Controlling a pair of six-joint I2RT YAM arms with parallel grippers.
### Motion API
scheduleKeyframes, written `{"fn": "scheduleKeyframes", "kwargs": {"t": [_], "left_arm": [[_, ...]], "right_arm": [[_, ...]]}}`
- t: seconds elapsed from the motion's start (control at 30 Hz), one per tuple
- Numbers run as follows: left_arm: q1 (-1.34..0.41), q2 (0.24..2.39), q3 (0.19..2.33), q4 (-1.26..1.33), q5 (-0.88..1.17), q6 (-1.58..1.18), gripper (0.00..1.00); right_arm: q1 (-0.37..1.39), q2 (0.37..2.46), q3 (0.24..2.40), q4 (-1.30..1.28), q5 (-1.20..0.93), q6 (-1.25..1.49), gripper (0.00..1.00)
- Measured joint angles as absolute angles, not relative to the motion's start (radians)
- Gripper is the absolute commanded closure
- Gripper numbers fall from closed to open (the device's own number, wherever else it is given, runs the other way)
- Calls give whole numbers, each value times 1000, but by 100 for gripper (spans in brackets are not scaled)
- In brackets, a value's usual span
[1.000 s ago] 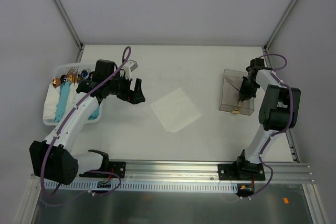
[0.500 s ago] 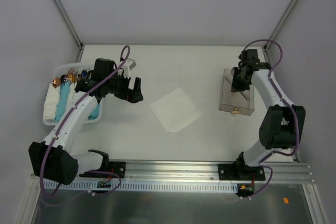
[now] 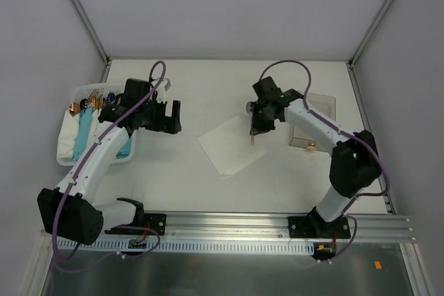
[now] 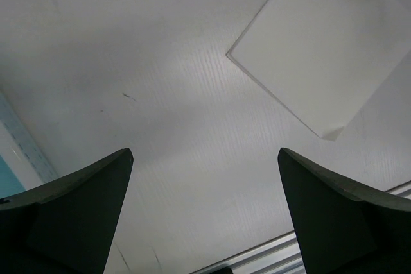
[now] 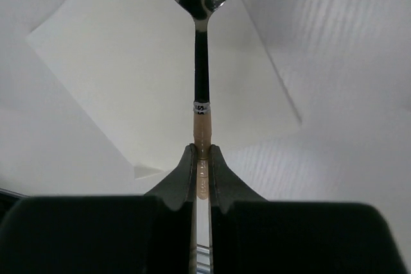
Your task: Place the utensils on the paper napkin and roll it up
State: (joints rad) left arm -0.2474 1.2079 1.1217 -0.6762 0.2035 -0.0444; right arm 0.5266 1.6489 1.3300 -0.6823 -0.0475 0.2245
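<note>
Step in hand: delivering a first utensil. Right gripper [image 5: 201, 153] jaws clamped on the coppery handle of a spoon [image 5: 201, 62], held over the far right corner of the paper napkin [image 3: 232, 147], which lies flat mid-counter. Spoon's long axis runs in line with the fingers, bowl leading away from the jaws, out across the sheet. Left gripper [image 4: 204, 158] jaws spread wide, empty, off the napkin's left side. Next, likely: lower, lay spoon flat within the sheet, release; height above paper unclear
</note>
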Motion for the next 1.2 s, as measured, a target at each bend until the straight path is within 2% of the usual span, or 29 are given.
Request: {"fn": "scheduleKeyframes", "kwargs": {"t": [0.17,0.37,0.97,1.0,1.03,1.2], "left_arm": [[-247,1208,1122,-682,171,-57,1],[-247,1208,1122,-690,154,-64,1],[-247,1208,1122,-694,147,-64,1],[-247,1208,1122,-694,147,-64,1],[-247,1208,1122,-694,147,-64,1],[-247,1208,1122,-694,147,-64,1]], "right_arm": [[640,1828,1419,-682,-17,338,100],[681,1961,1484,-680,-5,451,100],[683,2078,1528,-628,-7,569,100],[683,2078,1528,-626,-8,569,89],[683,2078,1528,-625,-9,571,83],[683,2085,1528,-606,-33,577,64]]}}
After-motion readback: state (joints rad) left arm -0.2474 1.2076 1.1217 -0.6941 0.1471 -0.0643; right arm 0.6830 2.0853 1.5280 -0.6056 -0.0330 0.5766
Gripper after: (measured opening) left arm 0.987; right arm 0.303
